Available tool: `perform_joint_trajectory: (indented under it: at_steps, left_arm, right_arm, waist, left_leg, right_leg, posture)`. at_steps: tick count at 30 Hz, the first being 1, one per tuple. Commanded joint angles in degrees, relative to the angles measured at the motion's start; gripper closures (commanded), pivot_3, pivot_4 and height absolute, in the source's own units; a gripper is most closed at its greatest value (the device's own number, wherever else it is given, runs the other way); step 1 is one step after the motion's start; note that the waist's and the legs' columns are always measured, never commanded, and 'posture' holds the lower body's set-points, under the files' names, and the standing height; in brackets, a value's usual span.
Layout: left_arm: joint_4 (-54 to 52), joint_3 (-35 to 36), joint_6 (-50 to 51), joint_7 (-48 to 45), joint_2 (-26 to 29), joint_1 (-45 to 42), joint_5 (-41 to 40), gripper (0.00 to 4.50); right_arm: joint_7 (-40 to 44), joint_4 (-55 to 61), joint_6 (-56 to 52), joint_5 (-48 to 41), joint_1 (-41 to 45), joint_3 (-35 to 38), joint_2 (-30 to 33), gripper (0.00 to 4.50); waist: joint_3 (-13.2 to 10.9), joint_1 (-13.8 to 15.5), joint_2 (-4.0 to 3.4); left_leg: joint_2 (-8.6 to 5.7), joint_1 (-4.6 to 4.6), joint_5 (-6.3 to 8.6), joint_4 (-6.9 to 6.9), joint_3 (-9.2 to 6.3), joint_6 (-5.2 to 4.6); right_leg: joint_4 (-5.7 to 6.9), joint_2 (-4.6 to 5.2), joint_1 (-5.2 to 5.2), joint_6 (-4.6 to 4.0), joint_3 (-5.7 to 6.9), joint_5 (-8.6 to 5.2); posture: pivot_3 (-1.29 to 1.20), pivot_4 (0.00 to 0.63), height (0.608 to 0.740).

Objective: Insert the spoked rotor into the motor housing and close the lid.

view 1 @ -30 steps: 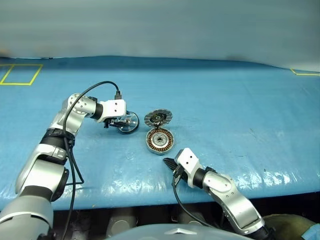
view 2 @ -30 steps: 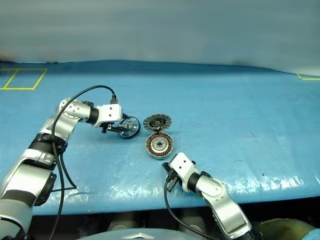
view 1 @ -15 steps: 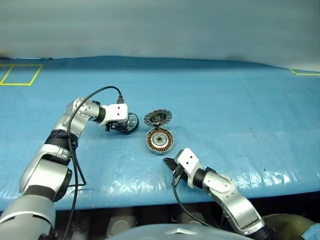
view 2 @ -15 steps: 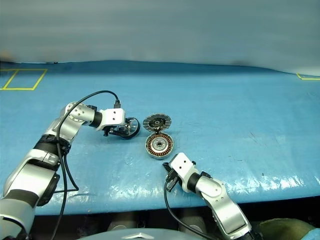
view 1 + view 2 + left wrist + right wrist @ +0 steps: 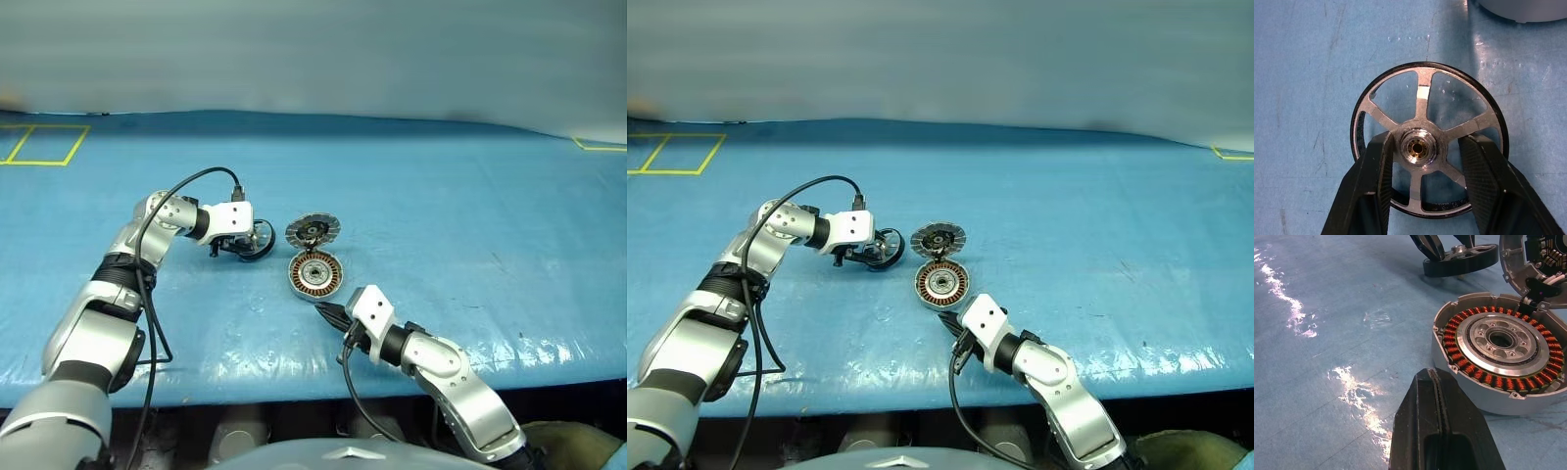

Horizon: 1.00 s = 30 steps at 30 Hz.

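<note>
The spoked rotor (image 5: 1426, 147), a silver wheel with a dark rim, sits tilted on the blue table left of the lid. My left gripper (image 5: 1427, 144) is over it with its fingers (image 5: 1378, 166) pushed down through the spoke gaps on either side of the hub. One finger is against the hub and the other stands a little off it. The motor housing (image 5: 314, 275) lies open, its copper windings showing, with the lid (image 5: 313, 231) tilted up behind it. My right gripper (image 5: 1437, 382) is shut and empty, just in front of the housing (image 5: 1501, 367).
The blue table cover (image 5: 470, 196) stretches wide to the right and back. Yellow tape squares (image 5: 44, 144) mark the far left corner. A black cable (image 5: 196, 181) loops over my left forearm. The table's front edge (image 5: 245, 397) runs just below my arms.
My left gripper came in over the rotor and its fingers narrowed a little around the hub. My right gripper rose slightly toward the housing.
</note>
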<state>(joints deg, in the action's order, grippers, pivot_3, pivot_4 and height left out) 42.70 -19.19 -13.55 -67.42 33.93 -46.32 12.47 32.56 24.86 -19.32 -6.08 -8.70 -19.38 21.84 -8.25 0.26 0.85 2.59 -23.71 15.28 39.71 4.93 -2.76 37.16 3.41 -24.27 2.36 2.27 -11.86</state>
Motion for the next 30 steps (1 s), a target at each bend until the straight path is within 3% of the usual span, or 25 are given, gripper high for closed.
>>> perform_joint_trajectory:
  at_steps: [1, 17, 21, 25, 30]
  left_arm:
    - [0.82, -0.59, -0.11, 0.13, -0.41, 0.30, 0.68, 2.75]
    - [-3.17, 2.15, -3.52, -0.49, 2.21, 2.95, -2.24, 2.78]
    - [-12.23, 5.36, 0.04, -3.52, 4.03, 7.15, -7.92, 2.78]
    - [-27.97, 9.11, 8.24, -7.71, 8.99, 15.77, -15.65, 2.78]
    - [-39.59, 11.09, 12.74, -4.32, 5.75, 20.94, -22.19, 2.78]
  right_arm:
    - [-0.24, 1.21, 1.07, -0.40, 0.04, 0.29, -0.35, 4.50]
    - [-1.37, 0.43, 1.03, 0.42, 0.59, 0.30, -0.96, 4.50]
    - [-1.37, 1.63, 0.86, 0.28, -0.05, 1.00, -0.46, 4.50]
    - [-0.93, 4.84, -0.15, -1.12, -1.73, 3.03, 0.95, 4.50]
    - [-1.33, 7.60, -1.39, -3.05, -2.46, 4.88, 1.16, 4.50]
  waist:
    - [0.00, 0.00, 0.00]
    - [0.00, -0.13, 0.00]
    - [-0.01, -0.45, -0.01]
    - [-0.03, -0.86, -0.03]
    - [-0.04, -0.07, -0.04]
  left_leg:
    - [0.00, 0.00, 0.00, 0.00, 0.00, 0.00]
    - [0.01, 0.00, 0.00, 0.02, 0.01, 0.00]
    - [0.06, -0.07, 0.00, 0.02, 0.03, 0.00]
    - [0.27, -0.13, 0.02, 0.00, 0.03, -0.03]
    - [0.31, -0.12, 0.02, 0.02, 0.00, -0.02]
  right_leg:
    - [0.01, 0.00, 0.00, -0.01, 0.00, 0.00]
    - [0.05, 0.00, -0.03, -0.02, 0.00, 0.00]
    - [0.08, 0.00, -0.13, -0.08, -0.02, 0.03]
    - [0.09, 0.08, -0.19, -0.26, -0.05, 0.11]
    - [0.06, 0.08, -0.15, -0.02, 0.00, -0.04]
  posture:
    - [0.00, 0.150, 0.740]
    - [0.00, 0.150, 0.740]
    - [0.00, 0.150, 0.740]
    - [0.00, 0.150, 0.740]
    - [0.00, 0.150, 0.740]
